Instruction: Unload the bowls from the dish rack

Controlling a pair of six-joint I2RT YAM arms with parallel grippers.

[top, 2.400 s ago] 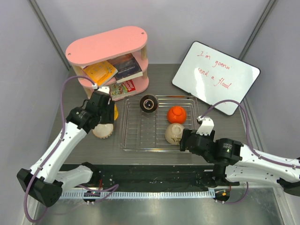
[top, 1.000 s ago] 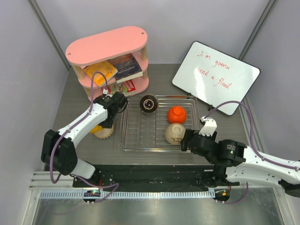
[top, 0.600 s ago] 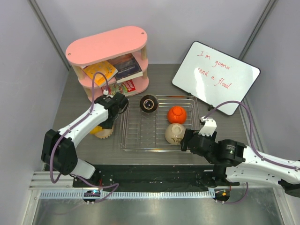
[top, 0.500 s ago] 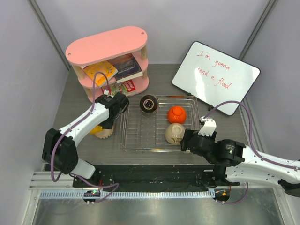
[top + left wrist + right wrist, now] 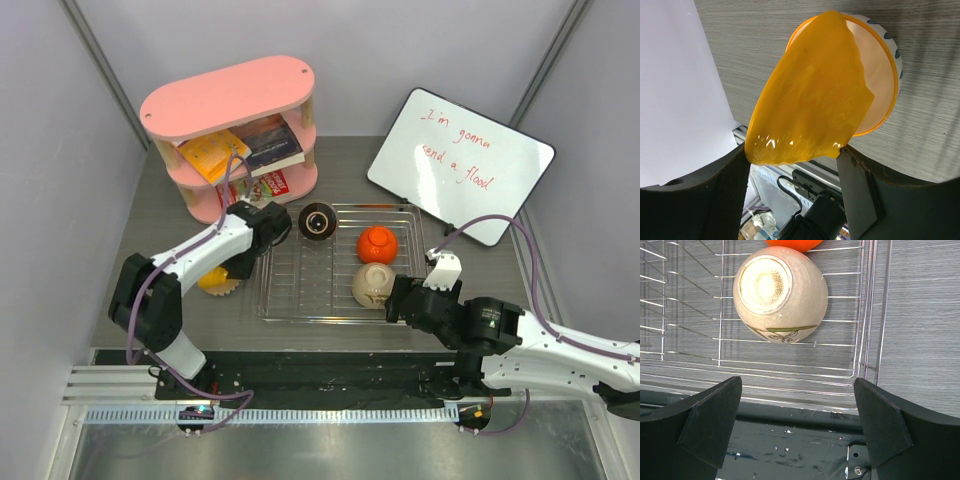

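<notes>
Swinging its wrist toward the dish rack, the left arm holds the yellow bowl tilted over a white bowl on the table, left fingers gripping the yellow one. 3 bowls remain racked; right fingers, spread, face the cream bowl.

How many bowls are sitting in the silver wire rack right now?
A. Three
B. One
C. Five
A: the dish rack holds a dark bowl at its far edge, an orange bowl, and a cream bowl turned upside down nearest the right arm.
</notes>
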